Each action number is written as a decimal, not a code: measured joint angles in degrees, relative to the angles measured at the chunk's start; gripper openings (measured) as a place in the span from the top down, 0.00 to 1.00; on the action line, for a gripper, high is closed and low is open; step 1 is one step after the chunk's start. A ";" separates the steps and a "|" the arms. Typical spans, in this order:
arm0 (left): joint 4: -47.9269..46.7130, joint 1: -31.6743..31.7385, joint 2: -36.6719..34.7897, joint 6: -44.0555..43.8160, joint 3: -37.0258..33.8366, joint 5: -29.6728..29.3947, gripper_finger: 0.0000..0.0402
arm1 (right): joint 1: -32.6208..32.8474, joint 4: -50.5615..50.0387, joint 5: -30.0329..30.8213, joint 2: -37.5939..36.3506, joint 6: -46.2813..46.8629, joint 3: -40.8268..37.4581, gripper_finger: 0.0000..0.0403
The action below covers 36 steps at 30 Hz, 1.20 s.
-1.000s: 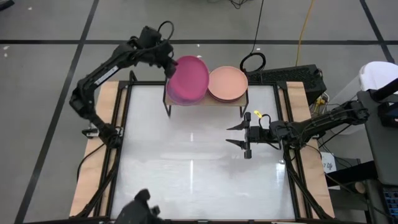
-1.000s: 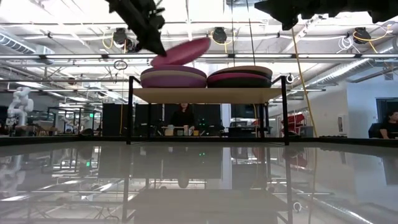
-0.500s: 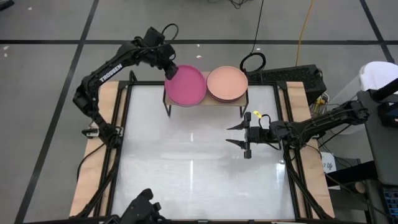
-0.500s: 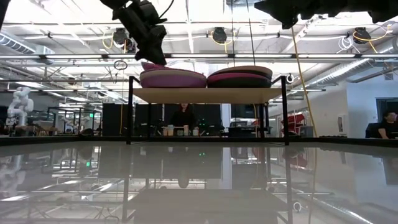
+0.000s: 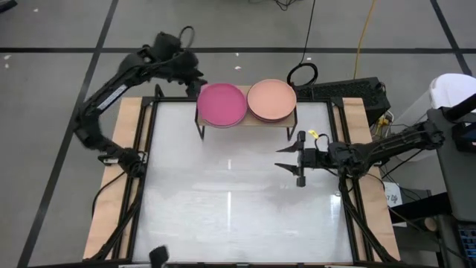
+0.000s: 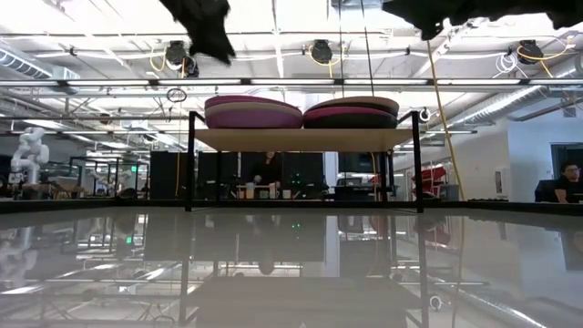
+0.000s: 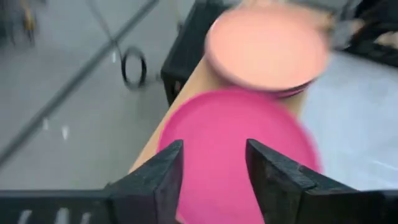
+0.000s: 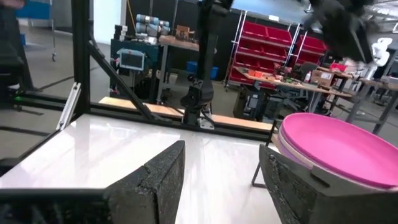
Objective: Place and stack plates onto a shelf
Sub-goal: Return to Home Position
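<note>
The shelf, a wooden board on black legs, stands at the table's far edge and bears two stacks of plates. A magenta plate lies flat on top of the left stack. A pale pink plate tops the right stack. My left gripper hovers open just off the magenta plate's far left rim and above it; in its wrist view the magenta plate shows beyond the fingers. My right gripper waits open over the table, right of centre and in front of the shelf.
The white table top spreads in front of the shelf. A black cable coil and dark gear lie behind the shelf's right end. Wooden side boards flank the table.
My left gripper has opened and let go of the magenta plate. The plate, tilted over the left stack a second ago, now lies flat on that stack. The gripper has then drawn back up and toward the table's far left corner.
</note>
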 joint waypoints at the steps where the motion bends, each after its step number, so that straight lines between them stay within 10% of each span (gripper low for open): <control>1: 0.75 -0.63 -2.13 0.68 -0.49 0.06 0.58 | 0.00 -2.21 -0.08 -1.92 -0.03 0.00 0.54; 13: 22.26 -13.86 -31.69 -2.11 -25.33 0.23 0.98 | -0.09 -24.62 -0.09 -25.74 -0.27 0.00 0.88; 23: 42.33 -20.83 -57.29 -9.09 -55.97 -0.36 0.99 | -0.09 -25.45 -0.20 -37.30 -0.66 -5.93 1.00; 36: 52.79 -23.99 -76.44 -15.02 -78.42 -0.46 1.00 | -0.09 -13.23 -0.23 -48.99 -0.66 -22.03 1.00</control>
